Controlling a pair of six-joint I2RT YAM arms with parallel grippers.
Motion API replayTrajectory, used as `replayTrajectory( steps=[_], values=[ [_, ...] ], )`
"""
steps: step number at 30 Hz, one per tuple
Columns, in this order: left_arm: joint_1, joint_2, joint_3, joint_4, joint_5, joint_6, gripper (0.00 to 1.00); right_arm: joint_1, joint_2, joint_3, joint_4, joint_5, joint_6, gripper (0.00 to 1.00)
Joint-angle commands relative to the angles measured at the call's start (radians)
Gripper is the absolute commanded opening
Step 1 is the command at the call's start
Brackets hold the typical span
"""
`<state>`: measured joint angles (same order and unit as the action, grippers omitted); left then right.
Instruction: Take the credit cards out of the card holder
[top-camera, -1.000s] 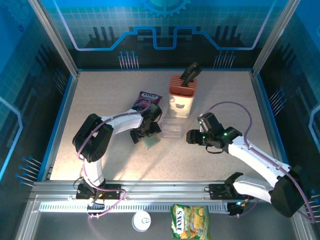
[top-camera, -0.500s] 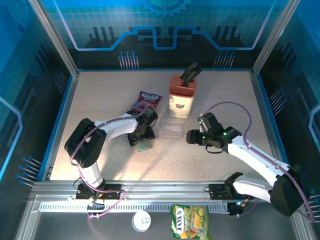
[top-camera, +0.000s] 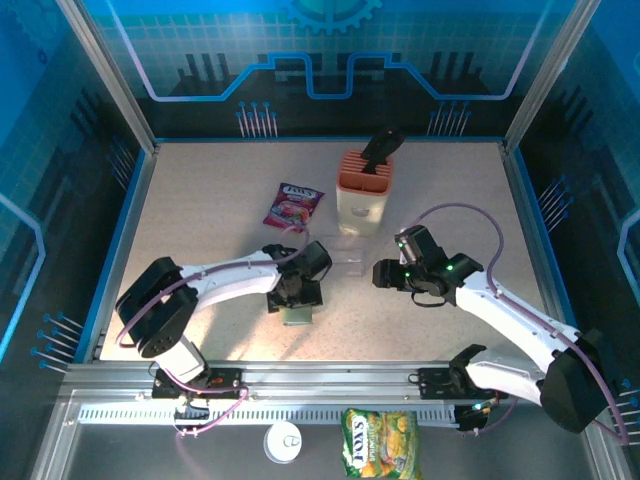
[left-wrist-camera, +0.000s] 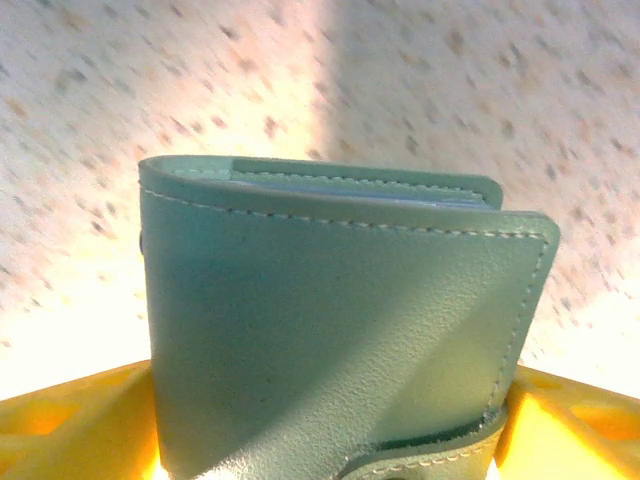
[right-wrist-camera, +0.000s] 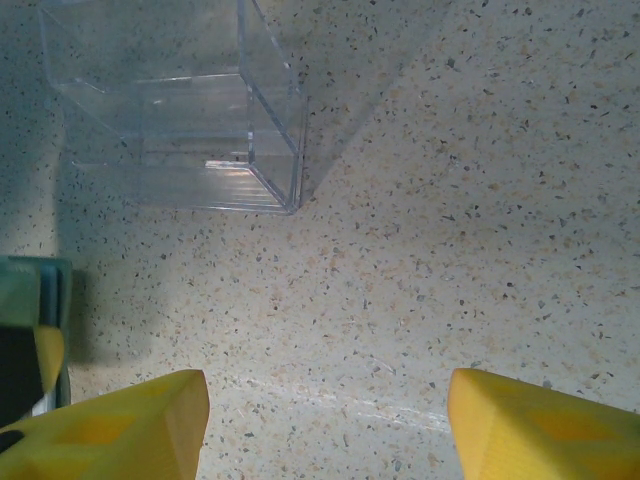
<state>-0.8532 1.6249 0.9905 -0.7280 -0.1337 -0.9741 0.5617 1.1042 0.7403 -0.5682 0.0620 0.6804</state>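
since a second ago my left arm has swung the card holder away from the snack packet (top-camera: 293, 206) toward the near middle of the table (top-camera: 200, 200). the left gripper (top-camera: 297, 298) is clamped on the card holder (left-wrist-camera: 340, 320), with a yellow finger (left-wrist-camera: 70, 430) at each lower corner and the jaws wide because the case fills them. the holder is folded shut, its open edge pointing away from the wrist. i cannot make out the credit cards. the right gripper (right-wrist-camera: 325, 420) is spread and empty over bare table. the holder lies to its left, near but apart, and a clear box (right-wrist-camera: 170, 110) sits ahead-left. i judge the right claw is the one to approach that open edge.
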Motion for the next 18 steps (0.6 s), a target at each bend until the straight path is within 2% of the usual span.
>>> replayTrajectory(
  steps=[1,9,14,18],
  values=[
    [-0.061,-0.009,0.021,-0.014,0.016,-0.072,0.8,-0.002,-0.013,-0.014,-0.017,-0.01,0.017,0.65],
    [-0.169,0.142,0.173,0.01,0.026,-0.094,0.81,0.005,-0.036,-0.037,-0.018,-0.008,0.031,0.65],
    [-0.177,0.175,0.183,0.021,0.055,-0.111,0.83,0.006,-0.043,-0.036,-0.03,-0.005,0.023,0.65],
    [-0.177,0.163,0.164,0.046,0.07,-0.131,0.89,0.006,-0.051,-0.044,-0.03,-0.01,0.028,0.65]
  ],
)
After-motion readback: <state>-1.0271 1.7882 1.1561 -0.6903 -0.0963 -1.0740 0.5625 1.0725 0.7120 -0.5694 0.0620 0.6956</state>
